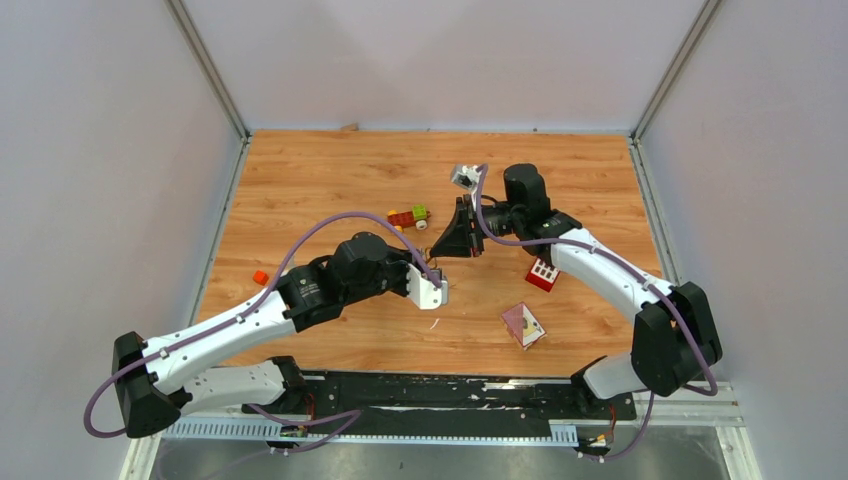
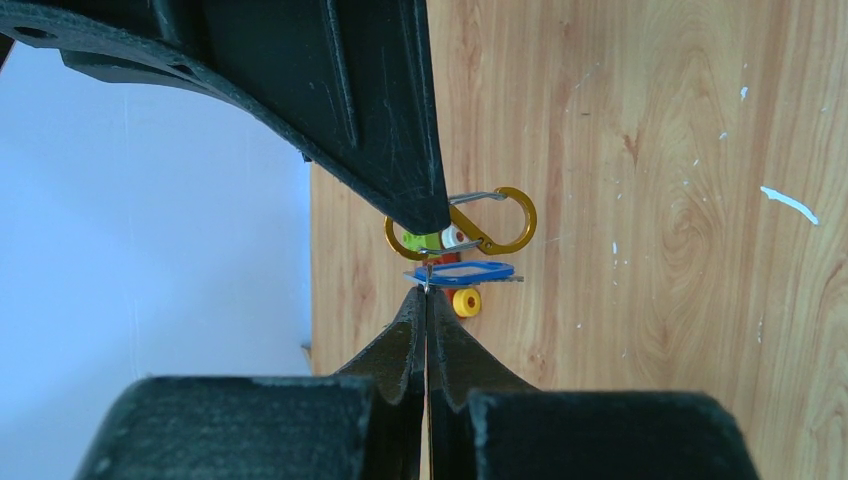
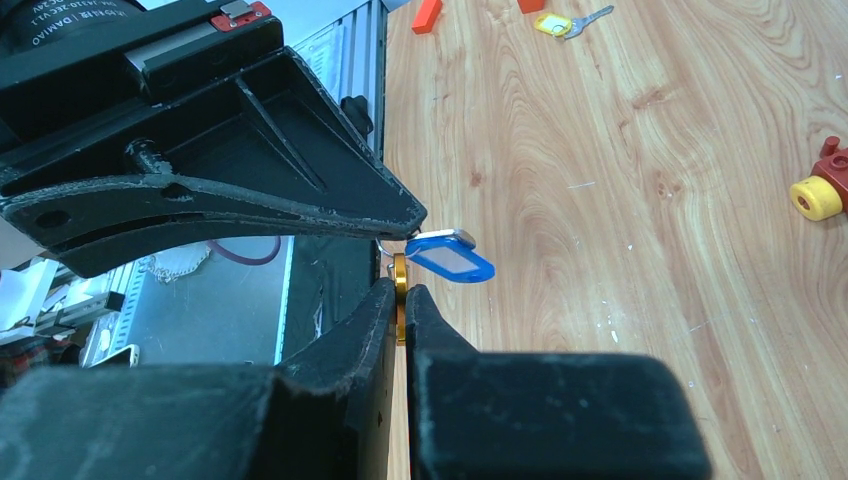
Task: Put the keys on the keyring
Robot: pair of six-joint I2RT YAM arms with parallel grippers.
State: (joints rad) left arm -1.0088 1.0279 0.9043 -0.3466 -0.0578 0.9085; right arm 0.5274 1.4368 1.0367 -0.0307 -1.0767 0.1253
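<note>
The gold keyring, an S-shaped clip, is held in the air by my right gripper, which is shut on its edge. My left gripper is shut on the metal end of the blue-headed key, which lies flat just under the keyring and touches it. In the right wrist view the blue key sits at the left fingertips. In the top view both grippers meet tip to tip over mid-table. The yellow-headed key lies on the wood, far from both.
The red-and-green toy car stands just behind the meeting point and shows in the right wrist view. A red block with white squares, a pink card and a small orange block lie around.
</note>
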